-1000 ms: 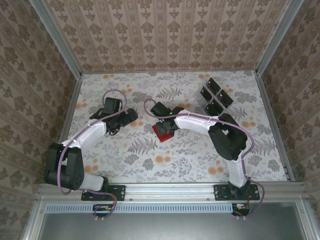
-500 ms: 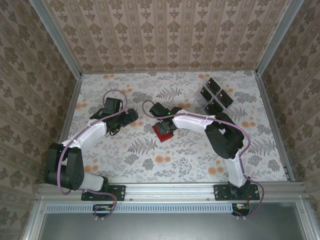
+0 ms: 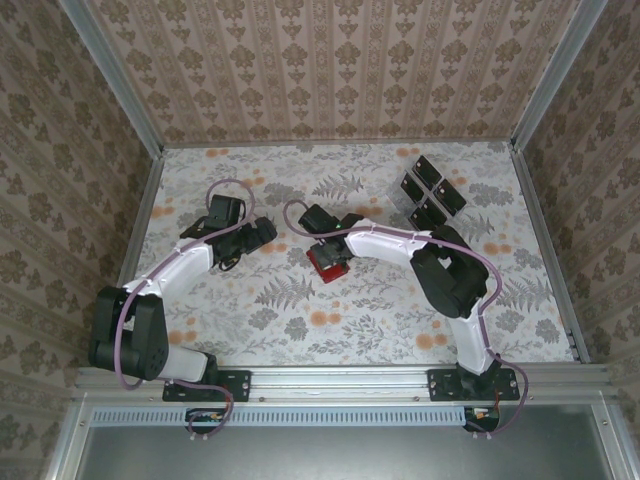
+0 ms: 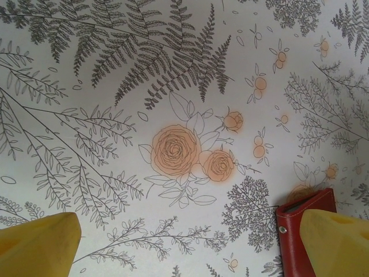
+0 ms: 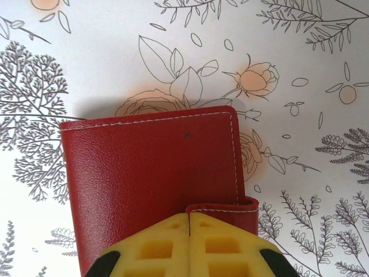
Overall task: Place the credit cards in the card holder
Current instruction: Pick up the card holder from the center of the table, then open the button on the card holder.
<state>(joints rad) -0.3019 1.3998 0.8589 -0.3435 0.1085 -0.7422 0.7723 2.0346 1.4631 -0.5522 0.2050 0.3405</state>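
The card holder [image 5: 150, 173], a shut red wallet with a small dark mark on its cover, lies on the flowered table [image 3: 300, 320]. My right gripper [image 5: 189, 218] is shut, its yellow fingertips meeting right at the edge of the wallet's strap flap [image 5: 230, 206]. Whether the flap is pinched does not show. From above, the right gripper [image 3: 329, 250] sits over the card holder [image 3: 325, 266] at mid-table. My left gripper [image 4: 190, 254] is open over bare table, with a corner of the card holder [image 4: 294, 236] beside its right finger. Several dark credit cards [image 3: 430, 190] lie at the back right.
Patterned walls [image 3: 340, 70] enclose the table on three sides, with metal posts in the back corners. The left arm [image 3: 190, 262] curves in from the near left. The right arm's elbow [image 3: 450, 275] stands between the cards and the near edge.
My right gripper's fingers have come together at the card holder's flap, and the card holder has shifted a little. The left arm has stayed put.
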